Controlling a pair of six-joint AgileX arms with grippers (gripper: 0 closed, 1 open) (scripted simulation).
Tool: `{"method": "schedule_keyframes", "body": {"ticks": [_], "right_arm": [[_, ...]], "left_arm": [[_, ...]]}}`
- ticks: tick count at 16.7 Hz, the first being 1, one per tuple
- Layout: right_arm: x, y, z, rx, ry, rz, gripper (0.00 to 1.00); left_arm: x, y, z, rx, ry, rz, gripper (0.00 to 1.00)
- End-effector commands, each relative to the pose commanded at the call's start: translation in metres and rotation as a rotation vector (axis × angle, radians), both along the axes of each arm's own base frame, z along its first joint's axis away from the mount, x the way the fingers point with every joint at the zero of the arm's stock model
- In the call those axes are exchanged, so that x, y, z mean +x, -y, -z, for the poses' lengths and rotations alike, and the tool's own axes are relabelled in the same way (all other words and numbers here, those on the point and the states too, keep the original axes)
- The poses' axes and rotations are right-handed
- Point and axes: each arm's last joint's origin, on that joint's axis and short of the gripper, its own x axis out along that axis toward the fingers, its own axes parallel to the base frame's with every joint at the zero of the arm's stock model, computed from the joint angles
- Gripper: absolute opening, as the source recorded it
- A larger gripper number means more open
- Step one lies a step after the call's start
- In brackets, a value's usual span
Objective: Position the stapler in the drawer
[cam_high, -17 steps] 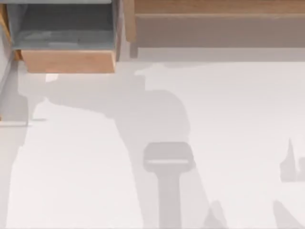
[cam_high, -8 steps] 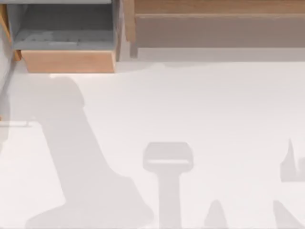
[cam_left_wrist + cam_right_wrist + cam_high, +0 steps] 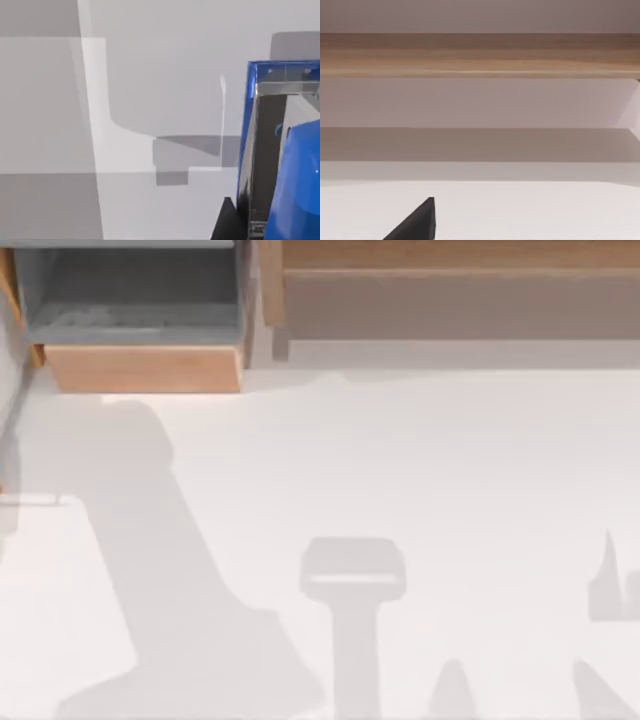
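The drawer (image 3: 145,368) stands open at the table's far left, with grey inner walls and a tan front panel. Nothing lies on its grey floor. The bright-blue stapler (image 3: 295,185) hangs close under the left wrist camera, above a pale surface with shadows on it. Its dark inner side and shiny metal edge face the view. My left gripper (image 3: 245,226) is shut on the stapler, and one dark finger (image 3: 226,222) shows beside it. A single dark fingertip (image 3: 417,224) of my right gripper shows low in the right wrist view, facing the shelf unit.
A long brown wooden shelf unit (image 3: 450,290) runs along the back of the table to the right of the drawer, and is also in the right wrist view (image 3: 480,55). Arm shadows cross the white table (image 3: 480,470) from the near edge toward the drawer front.
In the top view the large arm shadow has swung from the table's middle to the left, now running from the near-left edge up to the drawer front. It has barely shifted in the last half second.
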Motion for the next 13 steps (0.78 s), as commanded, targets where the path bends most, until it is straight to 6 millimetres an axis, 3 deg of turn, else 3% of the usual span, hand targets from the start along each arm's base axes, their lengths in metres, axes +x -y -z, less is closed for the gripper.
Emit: {"method": "schedule_keyframes", "body": {"ticks": [6, 13], "right_arm": [[0.0, 0.0, 0.0, 0.0, 0.0, 0.0, 1.0], [0.0, 0.0, 0.0, 0.0, 0.0, 0.0, 1.0]], "left_arm": [[-0.0008, -0.0006, 0.0043, -0.004, -0.002, -0.002, 0.0], [-0.0008, -0.0006, 0.0043, -0.004, -0.002, -0.002, 0.53]]}}
